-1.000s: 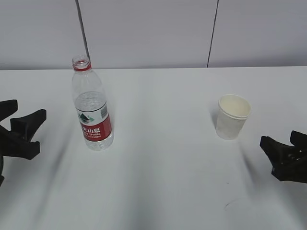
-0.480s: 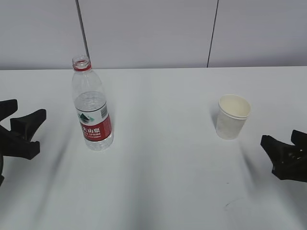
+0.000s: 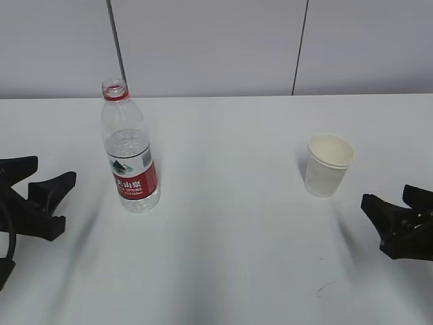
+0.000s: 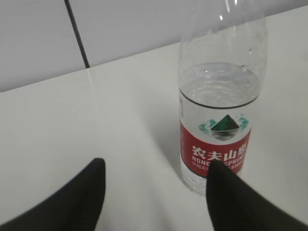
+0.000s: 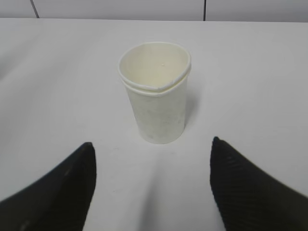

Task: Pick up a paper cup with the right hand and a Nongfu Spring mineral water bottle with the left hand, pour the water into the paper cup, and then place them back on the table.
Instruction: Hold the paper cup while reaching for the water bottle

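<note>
The Nongfu Spring bottle point(image 3: 132, 159) stands upright and capless on the left of the white table point(image 3: 230, 223). It is partly filled with water and has a red-and-white label. My left gripper point(image 3: 53, 170) is open and empty, to the left of the bottle and apart from it. In the left wrist view the bottle point(image 4: 219, 110) stands just ahead of the gripper's point(image 4: 156, 163) right finger. The paper cup point(image 3: 327, 166), two nested white cups, stands upright on the right. My right gripper point(image 3: 387, 195) is open and empty, to the cup's lower right. In the right wrist view the cup point(image 5: 156, 101) is centred ahead of the gripper point(image 5: 151, 143).
A grey panelled wall point(image 3: 216, 47) with dark vertical seams runs behind the table's far edge. A small dark scuff point(image 3: 323, 290) marks the tabletop near the front right.
My left gripper has moved right, toward the bottle. My right gripper has shifted slightly left, toward the cup. Bottle and cup have not moved.
</note>
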You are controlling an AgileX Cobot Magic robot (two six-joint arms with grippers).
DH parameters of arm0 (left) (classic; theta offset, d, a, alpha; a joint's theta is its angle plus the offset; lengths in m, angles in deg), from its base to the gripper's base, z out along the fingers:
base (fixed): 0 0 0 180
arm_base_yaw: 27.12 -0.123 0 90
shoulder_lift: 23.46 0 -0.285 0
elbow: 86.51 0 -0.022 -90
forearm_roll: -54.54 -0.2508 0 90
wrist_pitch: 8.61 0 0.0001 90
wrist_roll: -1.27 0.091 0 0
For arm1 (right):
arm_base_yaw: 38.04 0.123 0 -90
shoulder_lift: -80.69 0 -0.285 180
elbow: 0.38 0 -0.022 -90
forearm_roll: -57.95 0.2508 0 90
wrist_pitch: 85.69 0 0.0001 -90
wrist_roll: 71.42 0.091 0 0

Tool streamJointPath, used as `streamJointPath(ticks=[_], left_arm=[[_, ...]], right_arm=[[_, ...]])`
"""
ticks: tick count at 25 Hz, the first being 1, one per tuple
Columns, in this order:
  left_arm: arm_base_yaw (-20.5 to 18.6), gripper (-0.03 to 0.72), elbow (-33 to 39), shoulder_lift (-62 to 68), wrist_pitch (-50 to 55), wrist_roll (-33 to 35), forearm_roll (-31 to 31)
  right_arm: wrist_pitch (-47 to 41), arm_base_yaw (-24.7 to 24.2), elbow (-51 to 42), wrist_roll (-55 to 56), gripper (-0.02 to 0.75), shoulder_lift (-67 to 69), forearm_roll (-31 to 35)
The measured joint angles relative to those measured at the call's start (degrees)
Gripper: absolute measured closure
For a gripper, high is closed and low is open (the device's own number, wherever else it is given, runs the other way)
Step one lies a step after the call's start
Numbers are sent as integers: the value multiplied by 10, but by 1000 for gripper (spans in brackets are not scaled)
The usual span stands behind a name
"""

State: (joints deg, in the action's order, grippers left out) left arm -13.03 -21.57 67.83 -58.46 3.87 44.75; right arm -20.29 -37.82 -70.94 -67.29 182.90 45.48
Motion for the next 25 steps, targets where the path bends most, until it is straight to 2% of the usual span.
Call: streamJointPath(ticks=[12,17,25], left_arm=[[0,270,0,0,-34,0,-4],[0,270,0,0,-34,0,-4],[0,270,0,0,-34,-1,-4]], right_arm=[[0,-1,0,1,185,0,3],[0,-1,0,1,137,0,3],[1,-1,33,1,125,42,3]])
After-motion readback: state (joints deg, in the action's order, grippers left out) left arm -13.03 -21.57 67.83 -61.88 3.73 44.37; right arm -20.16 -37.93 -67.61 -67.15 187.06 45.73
